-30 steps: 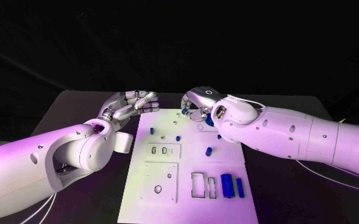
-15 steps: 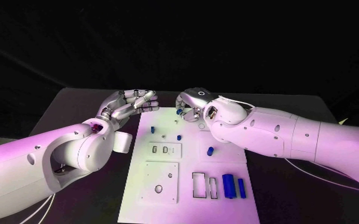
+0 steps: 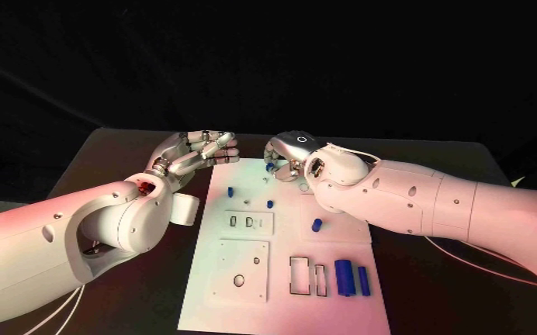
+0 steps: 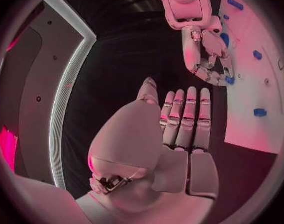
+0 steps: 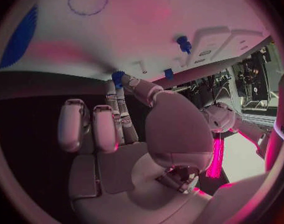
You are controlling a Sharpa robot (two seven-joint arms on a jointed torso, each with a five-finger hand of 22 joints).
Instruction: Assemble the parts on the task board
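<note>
right hand (image 3: 286, 157): shifted from over the task board's (image 3: 293, 273) far right part toward its far middle, small blue part (image 5: 118, 78) pinched at fingertips | left hand (image 3: 199, 152): held still, fingers unchanged

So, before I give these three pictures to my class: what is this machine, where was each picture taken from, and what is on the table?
It is a robot with two white arms ending in silver hands. One picture looks down from its head; the round ones come from cameras at each wrist. On the black table lies a white task board with small blue parts. The right hand pinches a small blue part at its fingertips, above the board's far end. The left hand holds nothing, fingers straight, beside the board.
</note>
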